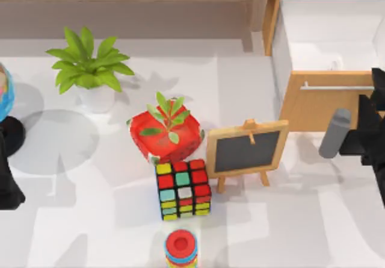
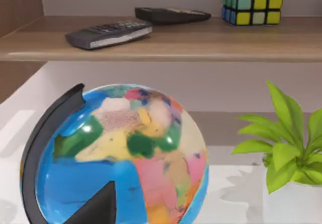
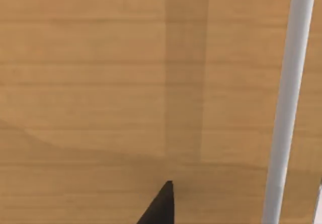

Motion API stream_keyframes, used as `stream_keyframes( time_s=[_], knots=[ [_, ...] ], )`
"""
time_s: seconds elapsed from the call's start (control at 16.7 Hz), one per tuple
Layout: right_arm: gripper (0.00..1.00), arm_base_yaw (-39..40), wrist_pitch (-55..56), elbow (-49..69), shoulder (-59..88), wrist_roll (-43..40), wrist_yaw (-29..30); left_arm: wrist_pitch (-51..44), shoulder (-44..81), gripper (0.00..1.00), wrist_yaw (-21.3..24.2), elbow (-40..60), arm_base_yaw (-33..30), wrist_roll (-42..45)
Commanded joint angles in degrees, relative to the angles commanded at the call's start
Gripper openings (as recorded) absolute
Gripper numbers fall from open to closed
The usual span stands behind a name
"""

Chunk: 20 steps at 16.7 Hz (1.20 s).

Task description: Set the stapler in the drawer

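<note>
Right gripper (image 1: 355, 137): hovering beside the open drawer (image 1: 319, 105).
Left arm: idling at table's left edge.

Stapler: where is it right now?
In the top view the stapler is at the table's right side, inside the open drawer.

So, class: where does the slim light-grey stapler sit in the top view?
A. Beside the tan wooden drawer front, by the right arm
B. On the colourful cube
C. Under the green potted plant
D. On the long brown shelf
A: the slim light-grey stapler lies just behind the tan wooden drawer front, near the right arm's gripper.
</note>
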Motion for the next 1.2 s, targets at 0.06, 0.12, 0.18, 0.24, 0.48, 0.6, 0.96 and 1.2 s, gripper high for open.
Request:
stream_keyframes(
  time_s=[0.06, 0.12, 0.18, 0.24, 0.48, 0.6, 0.96, 1.2],
  knots=[
    [0.4, 0.0, 0.0, 0.0, 0.0, 0.0, 0.0, 0.0, 0.0, 1.0, 0.0, 0.0, 0.0, 0.0],
    [0.32, 0.0, 0.0, 0.0, 0.0, 0.0, 0.0, 0.0, 0.0, 1.0, 0.0, 0.0, 0.0, 0.0],
    [0.25, 0.0, 0.0, 0.0, 0.0, 0.0, 0.0, 0.0, 0.0, 1.0, 0.0, 0.0, 0.0, 0.0],
    [0.17, 0.0, 0.0, 0.0, 0.0, 0.0, 0.0, 0.0, 0.0, 1.0, 0.0, 0.0, 0.0, 0.0],
    [0.0, 0.0, 0.0, 0.0, 0.0, 0.0, 0.0, 0.0, 0.0, 1.0, 0.0, 0.0, 0.0, 0.0],
    [0.0, 0.0, 0.0, 0.0, 0.0, 0.0, 0.0, 0.0, 0.0, 1.0, 0.0, 0.0, 0.0, 0.0],
    [0.0, 0.01, -0.24, 0.07, 0.15, 0.19, 0.02, 0.0, 0.0, 1.0, 0.0, 0.0, 0.0, 0.0],
    [0.0, -1.5, -2.92, 4.0, 1.26, 0.42, -0.67, 0.0, 0.0, 1.0, 0.0, 0.0, 0.0, 0.0]
  ],
)
